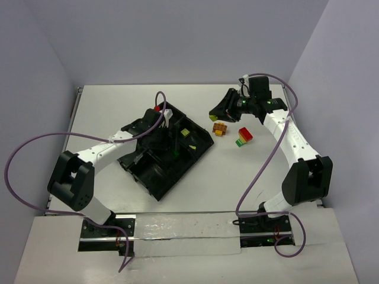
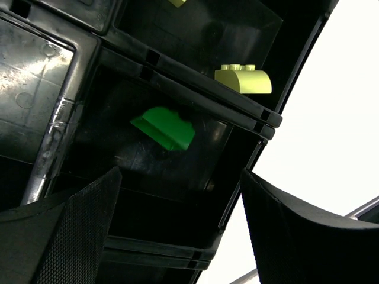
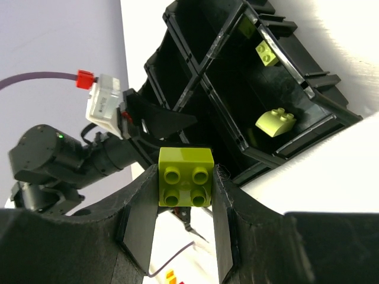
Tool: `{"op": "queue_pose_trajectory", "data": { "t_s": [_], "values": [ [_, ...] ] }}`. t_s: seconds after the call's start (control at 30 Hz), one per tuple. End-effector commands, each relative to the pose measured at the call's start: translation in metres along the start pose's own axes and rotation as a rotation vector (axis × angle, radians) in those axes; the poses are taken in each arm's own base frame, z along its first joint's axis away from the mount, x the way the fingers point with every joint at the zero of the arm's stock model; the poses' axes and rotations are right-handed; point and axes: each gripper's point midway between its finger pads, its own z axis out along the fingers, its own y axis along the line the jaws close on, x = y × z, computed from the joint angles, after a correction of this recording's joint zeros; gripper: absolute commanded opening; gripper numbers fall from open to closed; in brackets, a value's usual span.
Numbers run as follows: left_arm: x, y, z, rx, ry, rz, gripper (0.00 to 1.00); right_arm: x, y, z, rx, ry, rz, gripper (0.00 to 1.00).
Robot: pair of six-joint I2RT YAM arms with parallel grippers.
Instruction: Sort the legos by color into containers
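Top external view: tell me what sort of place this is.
Probably a robot lab cell: a white table boxed in by blank panels, two arms bolted at its near edge, toy bricks beside a black tray.

Centre of the top view, the tray [image 1: 155,184] sits on the tabletop [image 1: 237,177] under my left end effector [image 2: 180,177]. A first brick [image 2: 164,128] lies in the compartment [image 2: 112,148] below it, and a second brick [image 2: 243,79] in the next one, upper right of the left wrist view. Right of the tray, loose bricks [image 1: 220,128] lie on the tabletop. Above them in frame, my right end effector [image 1: 217,111] holds a third brick [image 3: 185,171].
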Motion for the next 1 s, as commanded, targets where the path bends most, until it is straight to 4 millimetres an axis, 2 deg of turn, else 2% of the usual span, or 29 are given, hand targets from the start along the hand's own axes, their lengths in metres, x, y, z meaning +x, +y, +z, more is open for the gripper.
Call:
{"op": "queue_pose_trajectory", "data": {
  "t_s": [0.0, 0.13, 0.17, 0.2, 0.23, 0.27, 0.3, 0.4, 0.47, 0.53, 0.6, 0.7, 0.83, 0.97],
  "values": [
    [-0.032, -0.015, -0.024, 0.020, -0.079, 0.023, 0.89, 0.004, 0.011, -0.013, -0.006, -0.027, -0.070, 0.00],
    [-0.047, -0.016, -0.049, -0.003, -0.120, 0.049, 0.89, 0.011, 0.015, -0.012, 0.005, -0.022, -0.124, 0.00],
    [-0.062, -0.013, -0.067, -0.045, -0.161, 0.051, 0.89, 0.016, 0.020, -0.010, 0.024, -0.022, -0.171, 0.00],
    [-0.069, -0.012, -0.076, -0.054, -0.180, 0.048, 0.89, 0.020, 0.025, -0.007, 0.031, -0.018, -0.210, 0.00],
    [-0.084, -0.015, -0.091, -0.047, -0.227, 0.034, 0.88, 0.033, 0.036, -0.001, 0.030, 0.007, -0.281, 0.00],
    [-0.095, -0.010, -0.101, -0.074, -0.263, 0.015, 0.88, 0.044, 0.044, 0.005, 0.019, 0.029, -0.325, 0.00],
    [-0.104, 0.005, -0.111, -0.112, -0.283, -0.025, 0.88, 0.063, 0.056, 0.015, -0.002, 0.074, -0.382, 0.00],
    [-0.135, 0.036, -0.145, -0.168, -0.375, -0.173, 0.89, 0.105, 0.075, 0.038, -0.048, 0.172, -0.481, 0.00],
    [-0.147, 0.060, -0.162, -0.219, -0.419, -0.255, 0.92, 0.127, 0.082, 0.053, -0.068, 0.215, -0.534, 0.00],
    [-0.156, 0.073, -0.179, -0.250, -0.475, -0.308, 0.93, 0.151, 0.089, 0.067, -0.067, 0.251, -0.590, 0.00],
    [-0.162, 0.084, -0.192, -0.288, -0.532, -0.351, 0.94, 0.179, 0.093, 0.082, -0.063, 0.305, -0.645, 0.00],
    [-0.163, 0.093, -0.200, -0.314, -0.573, -0.388, 0.94, 0.204, 0.088, 0.106, -0.022, 0.359, -0.683, 0.00],
    [-0.159, 0.104, -0.206, -0.350, -0.603, -0.422, 0.94, 0.214, 0.085, 0.134, 0.039, 0.360, -0.719, 0.01],
    [-0.157, 0.112, -0.214, -0.377, -0.644, -0.450, 0.94, 0.224, 0.084, 0.150, 0.046, 0.388, -0.720, 0.07]
  ]
}}
